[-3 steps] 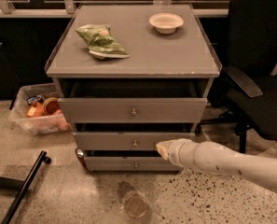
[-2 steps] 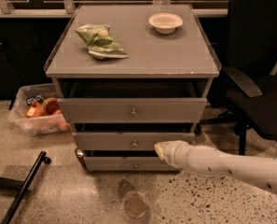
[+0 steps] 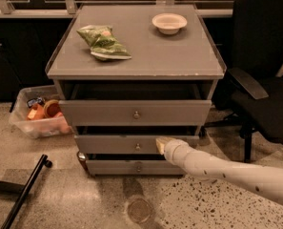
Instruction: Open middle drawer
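Reaching for the middle drawer point(image 3: 107, 144), second of 3 in the grey cabinet point(image 3: 136, 61), beneath the partly pulled-out top drawer point(image 3: 93, 112) and above the bottom drawer point(image 3: 107, 167). Shows the gripper point(image 3: 160, 145) at that drawer's front, just right of its small round knob point(image 3: 137, 147), on a white arm point(image 3: 217, 168) entering from lower right. Judged the approach step, with the drawer apparently not yet drawn out. Calls next for a short shift left onto the knob, a firm hold, then a straight pull outward. Impossible to tell whether the shut gripper is touching. Cuts off the arm's base at frame edge; leaves drawer interiors in shadow.
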Motion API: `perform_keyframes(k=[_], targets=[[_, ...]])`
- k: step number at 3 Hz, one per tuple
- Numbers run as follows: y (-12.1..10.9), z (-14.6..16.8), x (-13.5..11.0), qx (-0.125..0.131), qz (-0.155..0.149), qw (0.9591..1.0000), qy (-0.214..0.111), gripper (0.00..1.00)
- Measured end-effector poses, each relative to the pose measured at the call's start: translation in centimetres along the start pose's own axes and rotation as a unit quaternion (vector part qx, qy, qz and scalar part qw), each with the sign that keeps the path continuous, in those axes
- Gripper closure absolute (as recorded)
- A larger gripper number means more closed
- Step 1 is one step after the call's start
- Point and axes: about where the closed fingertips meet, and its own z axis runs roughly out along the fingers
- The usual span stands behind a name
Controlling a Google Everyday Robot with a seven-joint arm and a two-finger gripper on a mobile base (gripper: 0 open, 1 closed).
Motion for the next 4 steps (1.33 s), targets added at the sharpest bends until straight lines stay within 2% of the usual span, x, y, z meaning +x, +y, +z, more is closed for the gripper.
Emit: perform_keyframes(k=[2,4], targets=[[-1.1,6.1,-0.7,0.002,0.025,0.9989,-0.039,1.00],[-1.6,10.0,-2.4,0.007,0.048,0.9954,-0.082,1.00]])
